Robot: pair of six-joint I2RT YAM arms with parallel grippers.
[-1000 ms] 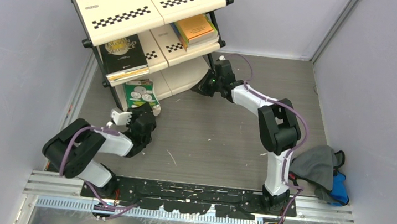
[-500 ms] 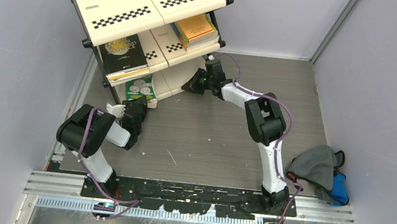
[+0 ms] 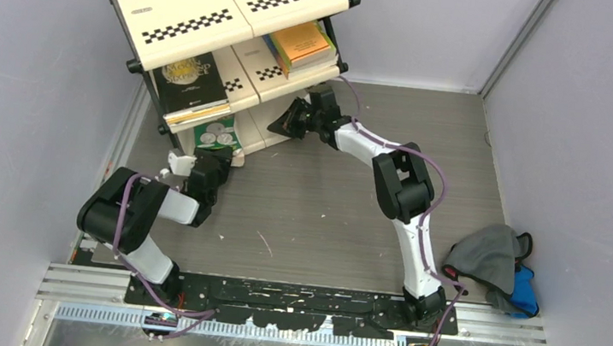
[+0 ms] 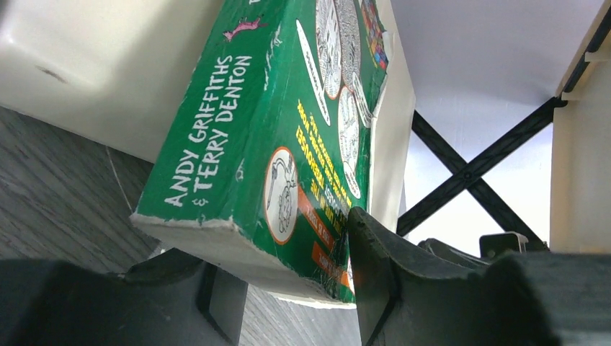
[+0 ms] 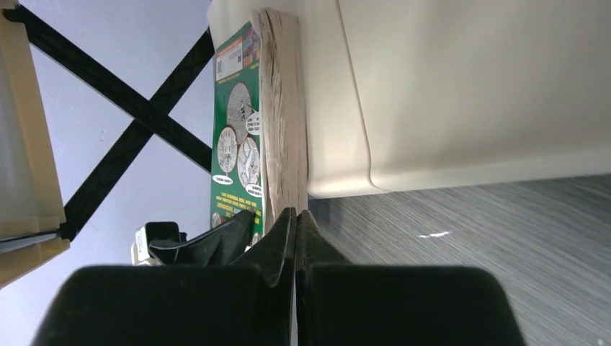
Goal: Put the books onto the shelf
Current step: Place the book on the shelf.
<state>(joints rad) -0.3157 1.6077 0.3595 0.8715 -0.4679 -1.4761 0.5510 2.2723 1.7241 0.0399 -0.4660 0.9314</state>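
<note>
The shelf (image 3: 218, 0) stands at the back left. Its middle tier carries a black book with gold lettering (image 3: 188, 79) and an orange book (image 3: 301, 42) on a stack. A green book (image 3: 218, 136) lies flat at the lowest tier's front edge. In the left wrist view the green book (image 4: 252, 144) tilts between the fingers of my left gripper (image 4: 281, 245). The jaws stand wide, with only the right finger on the cover. My right gripper (image 5: 296, 213) is shut and empty, its tips still short of the green book's (image 5: 284, 108) page edge.
A grey-and-blue cloth bundle (image 3: 496, 257) lies on the floor at the right, by the wall. The shelf's black cross-braces (image 5: 130, 137) run behind the lowest tier. Walls close in on the left, back and right.
My left arm carried the green book forward to the shelf's lowest tier and its jaws widened. My right gripper slid left along the shelf's base toward the book, staying shut.
</note>
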